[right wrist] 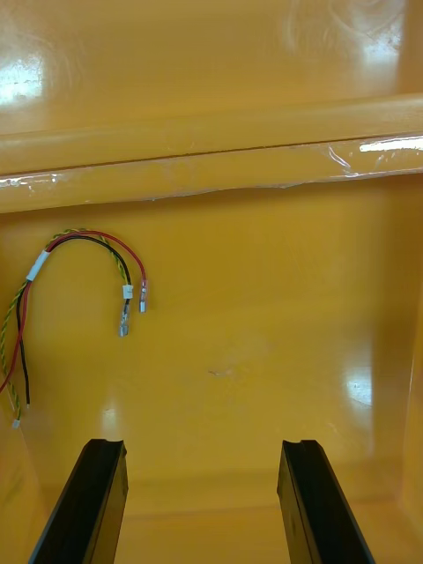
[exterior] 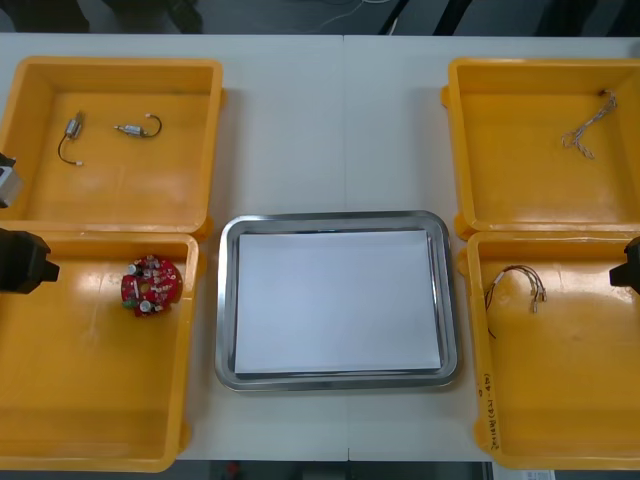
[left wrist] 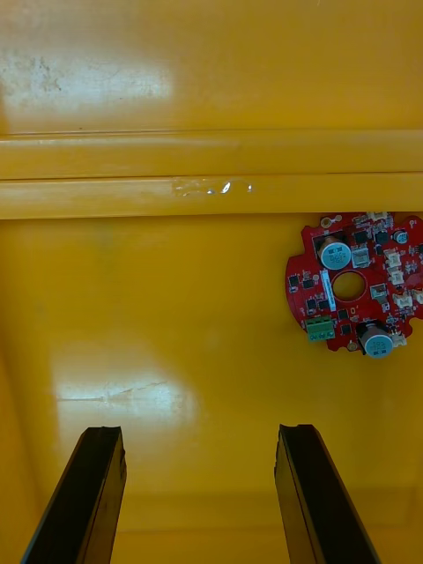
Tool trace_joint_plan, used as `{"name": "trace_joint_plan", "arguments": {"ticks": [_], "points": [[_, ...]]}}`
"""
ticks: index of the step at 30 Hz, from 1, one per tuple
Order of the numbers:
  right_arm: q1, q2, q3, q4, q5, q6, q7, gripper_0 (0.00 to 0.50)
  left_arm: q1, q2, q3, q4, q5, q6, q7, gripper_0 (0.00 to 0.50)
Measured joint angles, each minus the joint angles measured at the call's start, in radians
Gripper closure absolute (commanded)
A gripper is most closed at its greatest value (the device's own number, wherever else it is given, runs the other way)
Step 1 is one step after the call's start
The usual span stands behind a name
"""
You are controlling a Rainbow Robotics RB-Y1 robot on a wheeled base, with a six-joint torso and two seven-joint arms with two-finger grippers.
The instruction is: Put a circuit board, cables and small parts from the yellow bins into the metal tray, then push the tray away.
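A round red circuit board (exterior: 150,284) (left wrist: 354,282) lies in the near left yellow bin (exterior: 90,400). My left gripper (exterior: 25,262) (left wrist: 203,493) hovers over that bin's outer side, open, the board lying ahead of its right finger. A red, yellow and black cable (exterior: 515,285) (right wrist: 79,291) rests in the near right yellow bin (exterior: 570,400). Over that bin's middle my right gripper (exterior: 630,265) (right wrist: 207,493) stands open, with the cable ahead of its left finger. The metal tray (exterior: 338,217), white inside, holds nothing.
The far left yellow bin (exterior: 120,190) contains two small metal parts (exterior: 72,135) (exterior: 138,127) with short wires. A thin twisted cable (exterior: 585,125) lies in the far right yellow bin (exterior: 520,180). Bare table stretches beyond the tray between the far bins.
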Motion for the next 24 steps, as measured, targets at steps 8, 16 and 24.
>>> {"name": "trace_joint_plan", "arguments": {"ticks": [8, 16, 24], "points": [[0.000, 0.000, 0.000, 0.000, 0.000, 0.000, 0.000, 0.000, 0.000, 0.000, 0.000, 0.000, 0.000, 0.000, 0.000, 0.000], [0.000, 0.000, 0.000, 0.000, 0.000, 0.000, 0.000, 0.000, 0.000, 0.000, 0.000, 0.000, 0.000, 0.000, 0.000, 0.000], [-0.001, 0.000, 0.000, 0.000, 0.000, 0.000, 0.000, 0.000, 0.009, -0.008, 0.000, 0.001, 0.000, 0.000, 0.000, 0.000]]}}
